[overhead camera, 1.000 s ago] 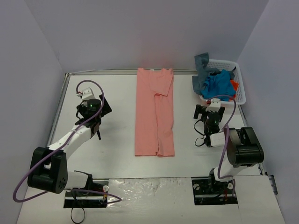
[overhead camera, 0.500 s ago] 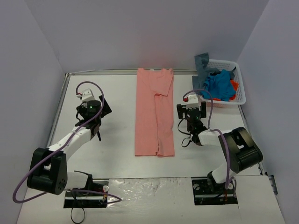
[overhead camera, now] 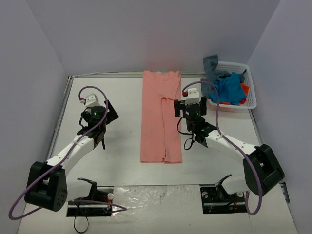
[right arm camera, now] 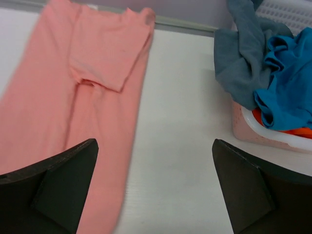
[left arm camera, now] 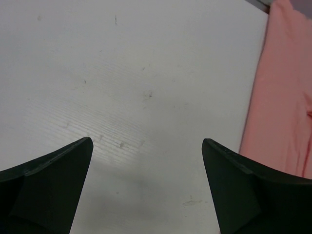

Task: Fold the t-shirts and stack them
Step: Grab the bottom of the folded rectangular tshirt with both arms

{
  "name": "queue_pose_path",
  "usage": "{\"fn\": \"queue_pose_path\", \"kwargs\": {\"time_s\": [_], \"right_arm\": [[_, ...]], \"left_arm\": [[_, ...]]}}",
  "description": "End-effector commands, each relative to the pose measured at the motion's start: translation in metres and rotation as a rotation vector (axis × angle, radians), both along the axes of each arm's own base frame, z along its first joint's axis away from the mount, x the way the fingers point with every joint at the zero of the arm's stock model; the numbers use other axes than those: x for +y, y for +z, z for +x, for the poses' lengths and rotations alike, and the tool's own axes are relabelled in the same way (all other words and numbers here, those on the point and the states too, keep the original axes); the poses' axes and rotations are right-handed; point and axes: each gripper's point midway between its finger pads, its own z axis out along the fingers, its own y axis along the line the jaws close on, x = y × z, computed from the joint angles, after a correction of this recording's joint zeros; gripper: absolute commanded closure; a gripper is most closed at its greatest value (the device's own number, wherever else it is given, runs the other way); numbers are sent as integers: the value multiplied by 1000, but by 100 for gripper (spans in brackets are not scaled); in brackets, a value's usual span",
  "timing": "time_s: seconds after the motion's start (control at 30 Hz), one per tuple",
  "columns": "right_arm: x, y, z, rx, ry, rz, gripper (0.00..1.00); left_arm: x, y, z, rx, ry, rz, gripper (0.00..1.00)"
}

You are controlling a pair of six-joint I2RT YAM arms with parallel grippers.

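Observation:
A salmon-pink t-shirt (overhead camera: 161, 117) lies flat in the middle of the table as a long strip, its sides and sleeve folded in; it also shows in the right wrist view (right arm camera: 83, 102) and at the right edge of the left wrist view (left arm camera: 285, 102). A bright blue t-shirt (overhead camera: 228, 90), a slate grey-blue one (overhead camera: 210, 68) and a bit of orange-red one (overhead camera: 244, 88) lie heaped in the basket. My left gripper (overhead camera: 99, 132) is open and empty over bare table, left of the pink shirt. My right gripper (overhead camera: 190, 113) is open and empty just right of the pink shirt's upper half.
A white lattice basket (overhead camera: 249, 83) stands at the back right; its rim shows in the right wrist view (right arm camera: 273, 134), with the grey shirt (right arm camera: 239, 58) hanging over its side. A raised metal rim (overhead camera: 61, 112) borders the table's left and back.
My right arm has swung from beside the basket leftward and away, up to the pink shirt's right edge. My left gripper has shifted slightly. The shirts have not moved.

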Motion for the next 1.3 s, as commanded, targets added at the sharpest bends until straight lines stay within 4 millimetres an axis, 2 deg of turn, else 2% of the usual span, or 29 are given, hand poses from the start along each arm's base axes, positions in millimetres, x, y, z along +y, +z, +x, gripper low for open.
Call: {"fn": "queue_pose_path", "kwargs": {"time_s": [0.0,0.17,0.2,0.27,0.33,0.37,0.43,0.5,0.53,0.6,0.7,0.73,0.77,0.87,1.03,1.07,1.13,1.23,1.27], "right_arm": [[22,37,-8,7,41,209,0],[46,32,-32,124,102,425,0],[48,23,-38,156,95,468,0],[56,20,-47,190,127,527,0],[58,4,-55,240,122,561,0],[61,-2,-58,268,117,612,0],[63,-25,-68,329,97,662,0],[71,-33,-74,358,108,747,0],[69,-49,-83,393,96,759,0],[73,-56,-89,416,100,809,0],[65,-72,-101,457,59,810,0],[63,-72,-104,455,53,818,0],[58,-80,-109,476,30,805,0],[49,-88,-119,504,-16,795,0],[32,-84,-134,477,-60,822,0],[27,-89,-140,484,-72,818,0],[25,-78,-145,454,-52,851,0],[20,-76,-152,446,-60,873,0],[19,-78,-154,452,-69,875,0]], "left_arm": [[-15,25,-5,-78,-27,-112,6],[-49,18,-24,-16,-161,-199,4],[-58,14,-31,2,-194,-210,4],[-66,12,-38,15,-232,-232,4],[-73,9,-44,31,-272,-257,4],[-84,9,-49,44,-333,-289,4],[-94,8,-55,52,-389,-317,4],[-108,5,-59,67,-451,-368,4],[-112,-3,-63,89,-470,-383,3],[-121,-14,-68,123,-512,-415,1],[-128,-33,-78,175,-552,-449,0],[-129,-38,-81,188,-557,-457,2],[-130,-45,-86,209,-563,-465,5],[-133,-49,-94,228,-582,-489,6],[-146,-51,-111,264,-643,-544,10],[-148,-52,-115,270,-651,-551,11],[-150,-54,-119,278,-663,-554,12],[-152,-59,-125,293,-676,-547,14],[-153,-60,-126,299,-681,-547,20]]}}
